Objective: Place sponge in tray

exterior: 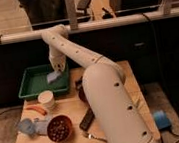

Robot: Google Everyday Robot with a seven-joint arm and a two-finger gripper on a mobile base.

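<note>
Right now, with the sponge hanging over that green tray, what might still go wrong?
The sponge sits at the gripper, over the right part of the green tray. It might land on the tray's right wall, bounce out, or stick to a finger. When the arm pulls back, it could also brush the white cup standing just in front of the tray.
</note>
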